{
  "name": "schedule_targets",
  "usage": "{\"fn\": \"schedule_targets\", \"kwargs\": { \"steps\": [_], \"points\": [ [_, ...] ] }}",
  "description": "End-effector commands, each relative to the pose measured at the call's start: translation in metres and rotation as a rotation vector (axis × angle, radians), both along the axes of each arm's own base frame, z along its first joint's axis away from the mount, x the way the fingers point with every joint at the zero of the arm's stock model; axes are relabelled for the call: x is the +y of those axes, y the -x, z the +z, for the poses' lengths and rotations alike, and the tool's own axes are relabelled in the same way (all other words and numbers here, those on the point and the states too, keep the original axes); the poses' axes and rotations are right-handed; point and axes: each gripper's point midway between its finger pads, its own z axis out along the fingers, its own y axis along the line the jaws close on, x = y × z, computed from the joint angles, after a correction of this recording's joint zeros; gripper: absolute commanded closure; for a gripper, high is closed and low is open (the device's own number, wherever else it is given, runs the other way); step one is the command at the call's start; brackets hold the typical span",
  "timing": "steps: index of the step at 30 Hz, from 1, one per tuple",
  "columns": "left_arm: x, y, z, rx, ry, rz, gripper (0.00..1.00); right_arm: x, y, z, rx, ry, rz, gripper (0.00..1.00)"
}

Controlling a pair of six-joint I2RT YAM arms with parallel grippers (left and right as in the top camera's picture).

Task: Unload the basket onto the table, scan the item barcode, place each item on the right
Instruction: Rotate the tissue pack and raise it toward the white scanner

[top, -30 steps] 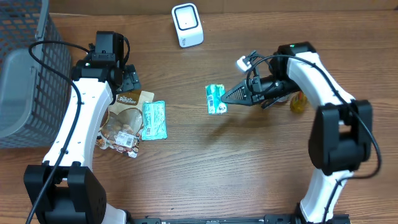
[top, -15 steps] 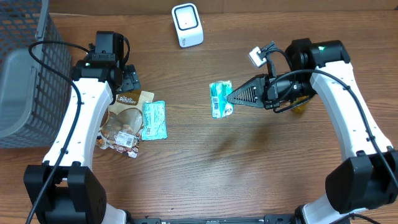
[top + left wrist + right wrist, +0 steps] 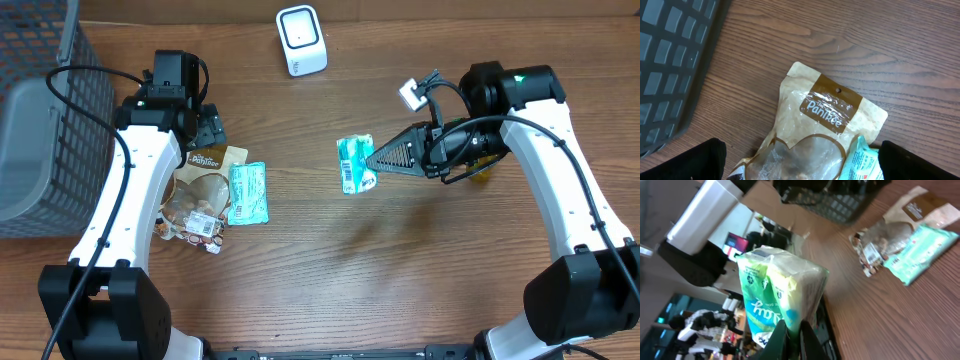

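A wooden counter (image 3: 330, 280) is seen from above, with two white robot arms reaching in from the near edge.

The right hand (image 3: 372, 160) is clamped on a green pack (image 3: 355, 165), a soft plastic-wrapped bundle in green and white. The pack is near the middle of the counter and lifted off the wood, with a faint shadow below it. In the right wrist view the two dark fingers pinch the pack's lower edge tight, and the pack stands above them showing white lettering on green.

A white scanner (image 3: 301, 40), a small boxy unit with a pale, dark-rimmed window, stands at the far edge of the counter. It is well apart from the green pack, further back and a little to the left.

The left hand (image 3: 207, 128) hovers at the left side with its fingers spread wide apart, holding nothing. In the left wrist view the two dark fingertips sit at the bottom corners, with a brown snack pouch (image 3: 825, 115) lying flat on the counter between and below them.

Just beside that pouch lies a flat teal packet (image 3: 247, 193), touching its right edge. A small packet (image 3: 203, 228) with a printed label lies at the pouch's near end.

A dark mesh basket (image 3: 60, 90) fills the far left corner. A yellowish object (image 3: 482, 167) sits on the counter, partly hidden under the right arm.
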Motion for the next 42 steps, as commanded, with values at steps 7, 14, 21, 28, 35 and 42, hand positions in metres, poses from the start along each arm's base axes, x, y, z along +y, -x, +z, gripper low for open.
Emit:
{"fn": "schedule_targets", "kwargs": {
  "steps": [7,14,21,28,35,42],
  "points": [
    [-0.002,-0.002,-0.002,0.004,-0.010,-0.007,0.00,-0.007,0.004,-0.009,-0.063,0.106,0.016,0.96],
    [-0.002,-0.002,-0.002,0.004,-0.010,-0.007,0.01,-0.010,-0.001,-0.020,-0.116,0.158,0.023,0.96],
    [-0.002,-0.002,-0.002,0.004,-0.010,-0.007,0.00,-0.018,-0.023,-0.046,-0.070,0.310,-0.058,0.96],
    [-0.002,-0.002,-0.002,0.004,-0.010,-0.007,0.01,-0.023,-0.051,-0.085,0.018,0.419,-0.198,0.96],
    [-0.002,-0.002,-0.002,0.004,-0.010,-0.007,0.00,-0.030,-0.072,-0.132,0.114,0.600,-0.376,0.96],
    [-0.002,-0.002,-0.002,0.004,-0.010,-0.007,0.01,-0.029,-0.095,-0.130,-0.006,0.837,-0.524,0.97]
  ]
}}
